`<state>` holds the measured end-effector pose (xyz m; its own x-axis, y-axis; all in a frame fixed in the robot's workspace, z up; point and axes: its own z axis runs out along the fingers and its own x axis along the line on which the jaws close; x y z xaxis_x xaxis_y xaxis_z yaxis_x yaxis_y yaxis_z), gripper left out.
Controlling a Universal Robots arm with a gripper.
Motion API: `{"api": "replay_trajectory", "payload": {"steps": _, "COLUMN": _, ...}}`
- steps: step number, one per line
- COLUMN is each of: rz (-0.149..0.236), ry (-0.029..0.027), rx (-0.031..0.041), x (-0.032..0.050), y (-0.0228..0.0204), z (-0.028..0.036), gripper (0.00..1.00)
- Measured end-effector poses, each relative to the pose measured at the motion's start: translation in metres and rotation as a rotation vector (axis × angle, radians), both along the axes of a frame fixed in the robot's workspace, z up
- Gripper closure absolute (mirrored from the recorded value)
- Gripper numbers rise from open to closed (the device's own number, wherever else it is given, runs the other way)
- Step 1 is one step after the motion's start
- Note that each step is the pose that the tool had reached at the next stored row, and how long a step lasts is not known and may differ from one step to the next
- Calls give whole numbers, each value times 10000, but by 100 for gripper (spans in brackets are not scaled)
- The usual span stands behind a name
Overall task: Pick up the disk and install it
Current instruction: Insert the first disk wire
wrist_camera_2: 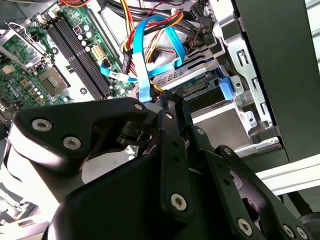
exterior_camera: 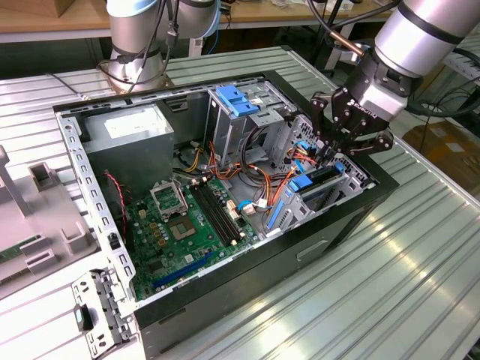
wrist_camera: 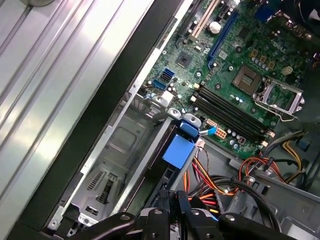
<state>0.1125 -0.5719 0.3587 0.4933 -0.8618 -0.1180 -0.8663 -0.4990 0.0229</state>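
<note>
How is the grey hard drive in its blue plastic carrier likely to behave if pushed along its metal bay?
The grey hard drive in its blue plastic carrier looks rigid, so it should probably slide as one piece without flexing. Its metal body suggests it is fairly heavy for its size. The blue and orange cables crowding it might snag.

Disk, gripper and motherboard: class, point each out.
disk point(exterior_camera: 319, 182), exterior view, its top edge.
gripper point(exterior_camera: 341, 150), exterior view, between its fingertips.
motherboard point(wrist_camera: 235, 65), first wrist view, green board surface.
</note>
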Motion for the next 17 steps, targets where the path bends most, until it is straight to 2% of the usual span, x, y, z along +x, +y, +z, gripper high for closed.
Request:
{"api": "replay_trajectory", "payload": {"steps": 5, "rz": -276, "ry": 0, "rx": -11, "x": 0, "y": 0, "z": -2, "gripper": 82}}
{"api": "replay_trajectory", "payload": {"steps": 11, "rz": -826, "ry": 0, "rx": -19, "x": 0, "y": 0, "z": -7, "gripper": 82}}
{"api": "replay_trajectory", "payload": {"steps": 17, "rz": -1149, "ry": 0, "rx": -18, "x": 0, "y": 0, "z": -12, "gripper": 82}}
